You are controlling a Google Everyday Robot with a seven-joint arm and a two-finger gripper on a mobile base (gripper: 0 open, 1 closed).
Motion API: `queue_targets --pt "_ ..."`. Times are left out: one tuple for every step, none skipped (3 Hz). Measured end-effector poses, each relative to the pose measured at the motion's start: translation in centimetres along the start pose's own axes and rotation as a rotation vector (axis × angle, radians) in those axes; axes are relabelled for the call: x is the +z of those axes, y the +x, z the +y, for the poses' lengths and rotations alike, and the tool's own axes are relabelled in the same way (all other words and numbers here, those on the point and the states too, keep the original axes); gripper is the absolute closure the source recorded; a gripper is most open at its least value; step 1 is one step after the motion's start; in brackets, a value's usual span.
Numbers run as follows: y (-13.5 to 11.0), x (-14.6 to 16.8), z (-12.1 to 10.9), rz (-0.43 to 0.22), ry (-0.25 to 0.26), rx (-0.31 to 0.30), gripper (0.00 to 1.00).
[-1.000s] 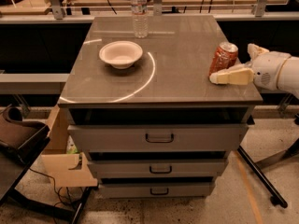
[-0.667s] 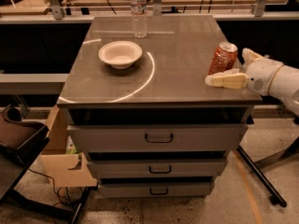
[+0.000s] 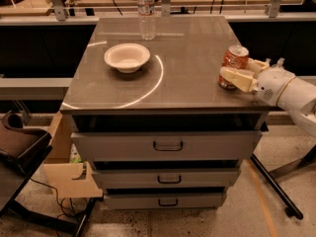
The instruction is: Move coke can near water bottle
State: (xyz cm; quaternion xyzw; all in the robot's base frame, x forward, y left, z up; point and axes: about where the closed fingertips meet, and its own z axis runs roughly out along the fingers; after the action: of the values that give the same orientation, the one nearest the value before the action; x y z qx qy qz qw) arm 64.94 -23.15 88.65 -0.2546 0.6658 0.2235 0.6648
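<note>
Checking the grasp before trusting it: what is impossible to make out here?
Camera view:
coke can: lower part hidden behind the gripper, which sits at the cabinet top's right edge.
water bottle: label print too small to read.
arm: cut off by the right frame edge.

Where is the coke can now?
In the camera view, the coke can stands at the right edge of the cabinet top, the tool beside it, far from the water bottle.

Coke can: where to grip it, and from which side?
Grip the coke can mid-body, across its round wall, coming in level from the right. It stands upright near the right edge of the cabinet top, so a side grasp looks best. The gripper sits on that side, fingers open, one across the can's lower front.
</note>
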Motion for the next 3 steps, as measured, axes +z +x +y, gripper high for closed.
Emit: queue_targets --pt "-0.06 0.23 0.21 0.001 -0.005 -0.001 0.71" --pt "-0.12 0.45 0.40 0.000 -0.009 -0.001 0.94" --pt "-0.16 0.59 0.52 0.000 -0.012 -0.001 1.00"
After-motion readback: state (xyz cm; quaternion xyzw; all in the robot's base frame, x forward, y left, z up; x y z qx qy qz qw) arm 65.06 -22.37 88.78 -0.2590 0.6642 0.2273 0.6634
